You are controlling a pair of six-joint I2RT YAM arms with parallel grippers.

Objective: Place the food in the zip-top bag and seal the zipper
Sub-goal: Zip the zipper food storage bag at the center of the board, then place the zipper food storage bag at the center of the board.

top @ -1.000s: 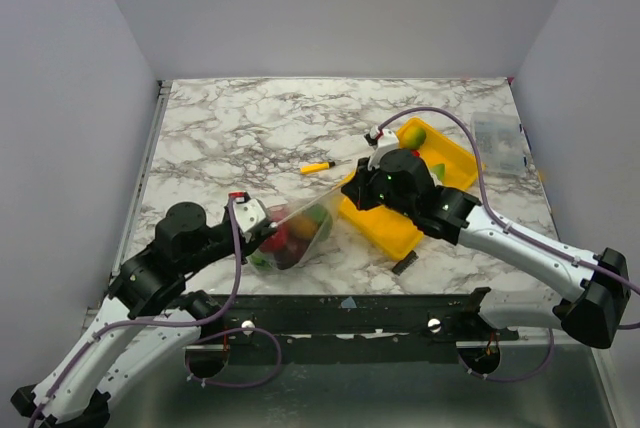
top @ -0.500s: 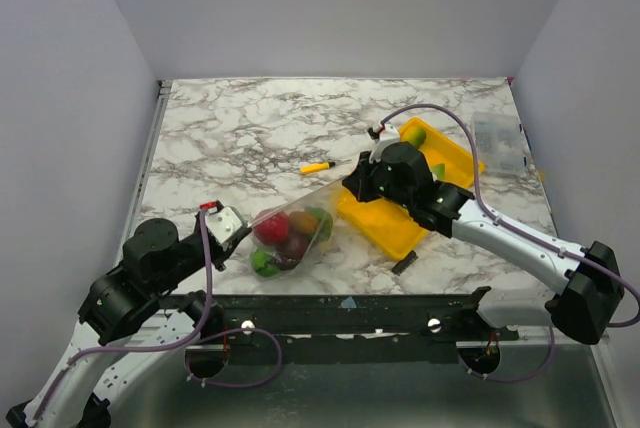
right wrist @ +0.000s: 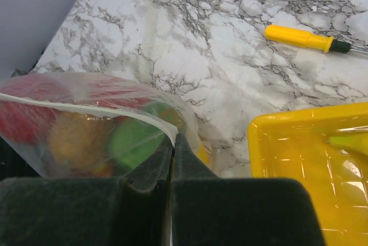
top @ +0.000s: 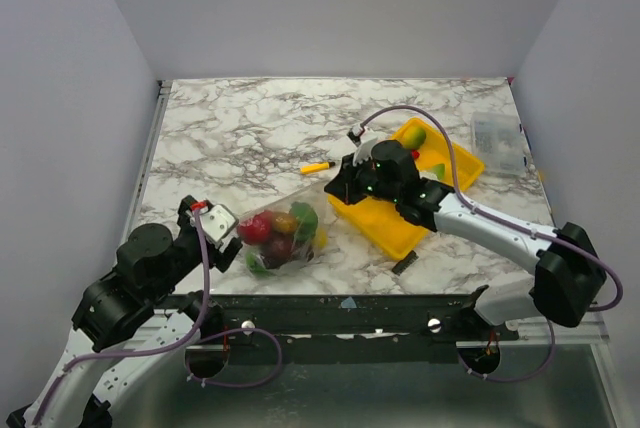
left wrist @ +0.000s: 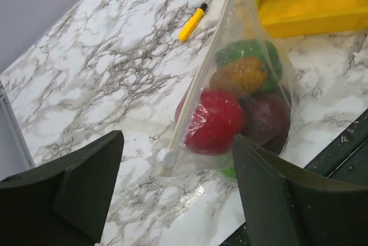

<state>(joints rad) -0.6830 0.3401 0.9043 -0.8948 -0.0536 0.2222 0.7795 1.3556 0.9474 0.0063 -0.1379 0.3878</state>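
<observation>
The zip-top bag (top: 280, 238) lies on the worktop (top: 230, 128) between the two arms, just beside the yellow tray (top: 385, 228), with the food (left wrist: 215, 120) bunched in its belly. The right fingers (right wrist: 230, 211) are closed tight on the bag's far corner, pinching film and zipper (left wrist: 195, 91) together so the strip runs as a straight, raised line toward the near end. The left fingers (left wrist: 80, 183) stand wide apart with nothing in them, on either side of the small white tab (left wrist: 167, 157) at the strip's near end without touching it. Whether the zipper is already pressed shut along its length I cannot tell. The seal will probably go best if the right pinch stays firm as an anchor while the left fingers close lightly on the strip alone, above the bulging fruit, and travel along it evenly toward the right arm. One yellow-green fruit (top: 415, 135) sits in the tray, outside the bag.
</observation>
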